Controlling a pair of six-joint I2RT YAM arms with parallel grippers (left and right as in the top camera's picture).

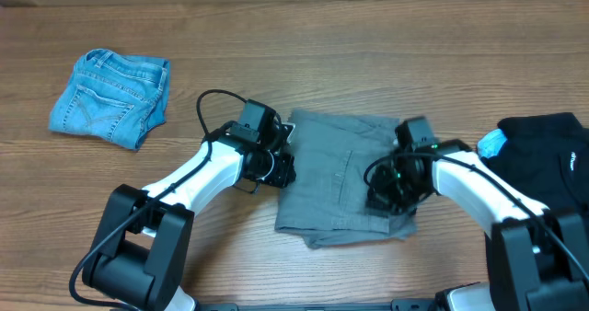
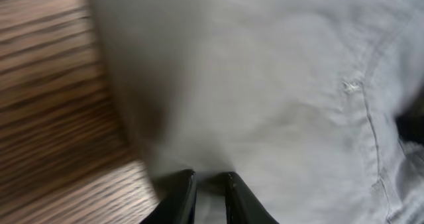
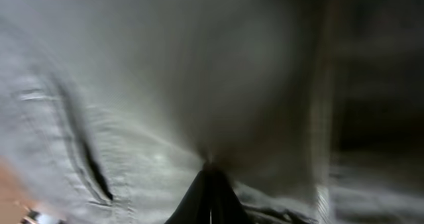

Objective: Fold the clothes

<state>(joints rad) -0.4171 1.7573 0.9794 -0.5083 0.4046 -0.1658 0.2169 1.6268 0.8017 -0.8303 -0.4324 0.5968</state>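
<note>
The plain grey cloth shorts are a soft, matt woven fabric, lightly creased, with stitched seams. The brown table is streaked wood grain with a dull satin finish. The small light-blue denim shorts look coarser, faded and matt. The black garment is smooth dark cloth. The arms' white shells are glossy plastic. The left gripper has dark fingers, seemingly matt plastic, though blur hides detail.

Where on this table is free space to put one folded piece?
Free: bare table beyond the grey shorts, and in front of the denim shorts. Crowded: between grey shorts and black garment, where the right arm lies.
</note>
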